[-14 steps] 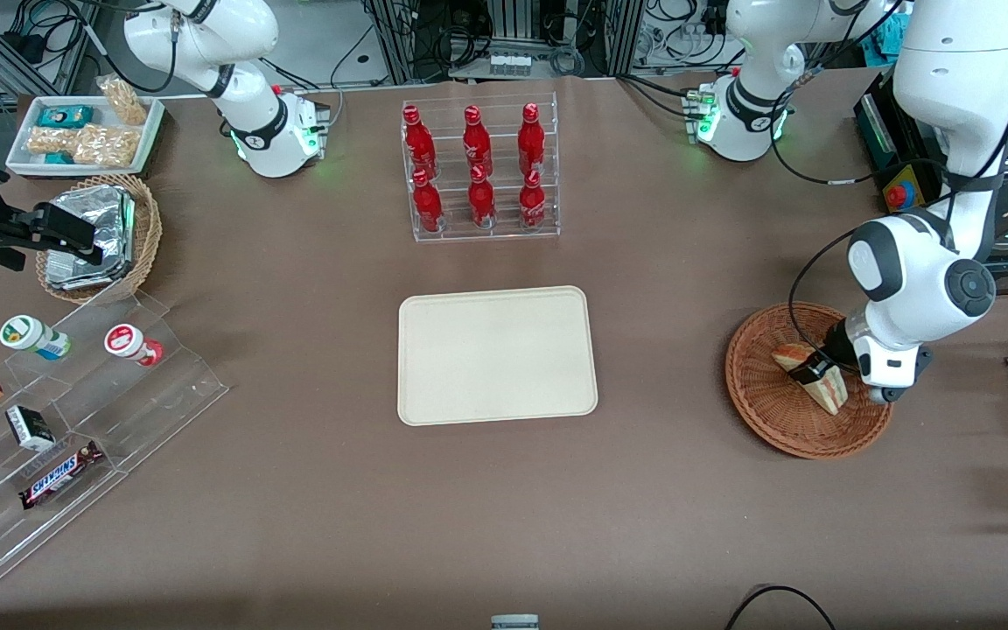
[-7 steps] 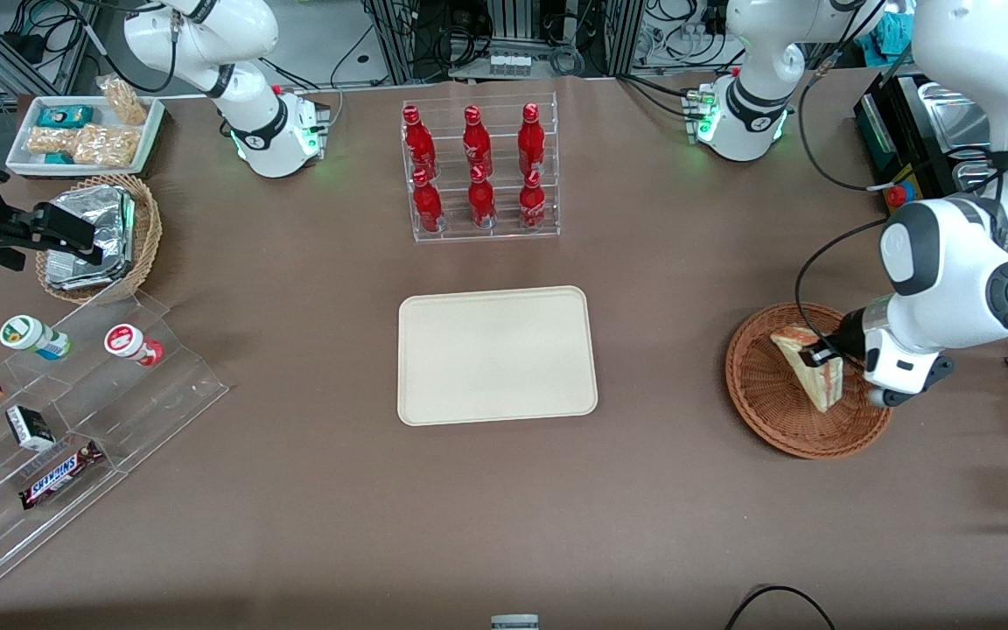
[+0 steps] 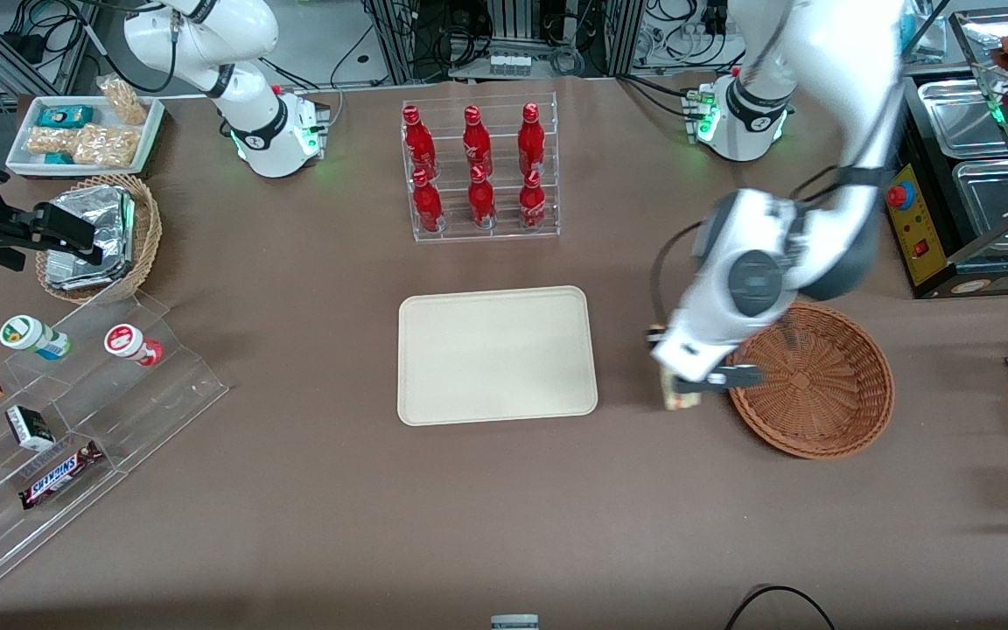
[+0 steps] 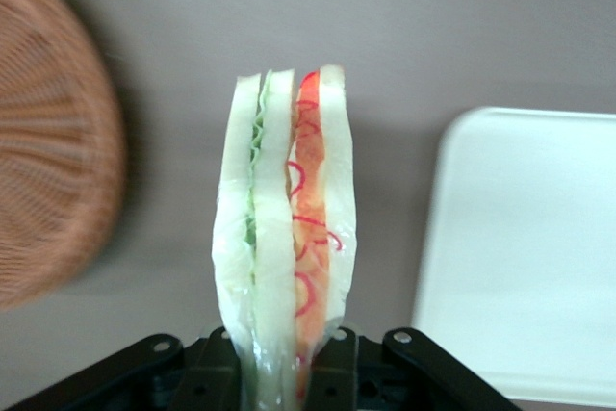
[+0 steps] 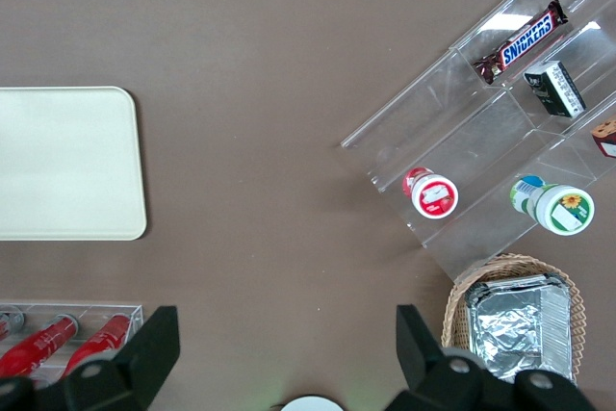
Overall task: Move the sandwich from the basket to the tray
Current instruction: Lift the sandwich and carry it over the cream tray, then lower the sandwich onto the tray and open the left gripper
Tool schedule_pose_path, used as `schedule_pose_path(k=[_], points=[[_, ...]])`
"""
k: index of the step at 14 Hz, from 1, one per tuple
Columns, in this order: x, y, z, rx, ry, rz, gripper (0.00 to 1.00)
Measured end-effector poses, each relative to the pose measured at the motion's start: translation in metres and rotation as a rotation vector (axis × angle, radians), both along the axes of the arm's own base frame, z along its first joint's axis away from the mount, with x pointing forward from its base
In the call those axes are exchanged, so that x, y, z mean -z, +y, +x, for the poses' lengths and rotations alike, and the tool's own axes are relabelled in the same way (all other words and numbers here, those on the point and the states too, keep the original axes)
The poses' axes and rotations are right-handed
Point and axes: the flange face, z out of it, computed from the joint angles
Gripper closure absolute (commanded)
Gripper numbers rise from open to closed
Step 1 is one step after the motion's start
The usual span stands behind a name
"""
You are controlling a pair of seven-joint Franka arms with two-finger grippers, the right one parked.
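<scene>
One layered wedge sandwich (image 4: 285,228) clamped in gripper (image 4: 279,372), btwn woven basket (image 3: 828,385) & smooth tray (image 3: 497,354).

Brown table and what rests on it

The brown-covered table (image 3: 294,525) carries a flat cream rectangular tray (image 3: 497,354) at its middle, a shallow round brown wicker basket (image 3: 819,385) toward the working arm's end, and a clear rack of red bottles (image 3: 479,171) farther from the camera (six bottles). The left gripper (image 3: 677,389) hangs above bare tabletop between tray and basket.

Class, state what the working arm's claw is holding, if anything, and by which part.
The claw holds the sandwich by one end, pinching its two bread faces; it hangs above the table between basket and tray.
</scene>
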Motion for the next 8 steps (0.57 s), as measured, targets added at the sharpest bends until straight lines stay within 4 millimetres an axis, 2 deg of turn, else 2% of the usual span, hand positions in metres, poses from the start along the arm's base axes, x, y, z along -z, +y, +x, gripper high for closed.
schedule_pose_path(k=[4, 6, 8], points=[[0.037, -0.125, -0.027, -0.065, -0.036, 0.020, 0.99], [0.050, -0.175, -0.042, -0.077, -0.055, 0.016, 1.00], [0.062, -0.216, -0.055, -0.065, -0.083, -0.020, 1.00]])
